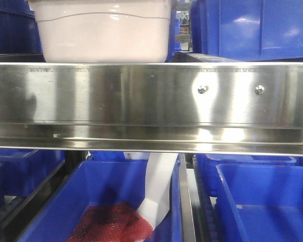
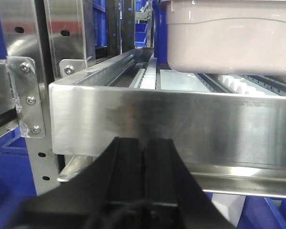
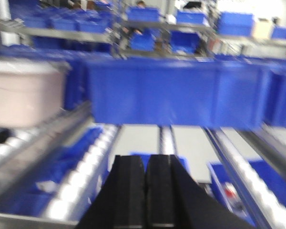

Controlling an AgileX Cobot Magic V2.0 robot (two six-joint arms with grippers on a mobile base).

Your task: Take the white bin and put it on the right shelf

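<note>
The pinkish-white bin [image 1: 103, 30] stands on the steel shelf [image 1: 151, 101], just behind its broad front rail at the upper left. From the left wrist the white bin [image 2: 229, 38] sits at the upper right, resting on the roller tracks behind the shelf rail [image 2: 171, 124]. My left gripper [image 2: 144, 143] is shut and empty, low in front of that rail. The right wrist view is blurred; the white bin [image 3: 24, 93] shows at the left. My right gripper [image 3: 145, 160] is shut with nothing in it, over the shelf's rollers.
Blue bins [image 1: 252, 30] stand beside the white bin and a long blue bin [image 3: 176, 93] crosses the shelf farther back. Lower blue bins [image 1: 262, 201] hold red mesh [image 1: 111, 222] and white paper [image 1: 159, 191]. A perforated upright [image 2: 24, 76] stands at left.
</note>
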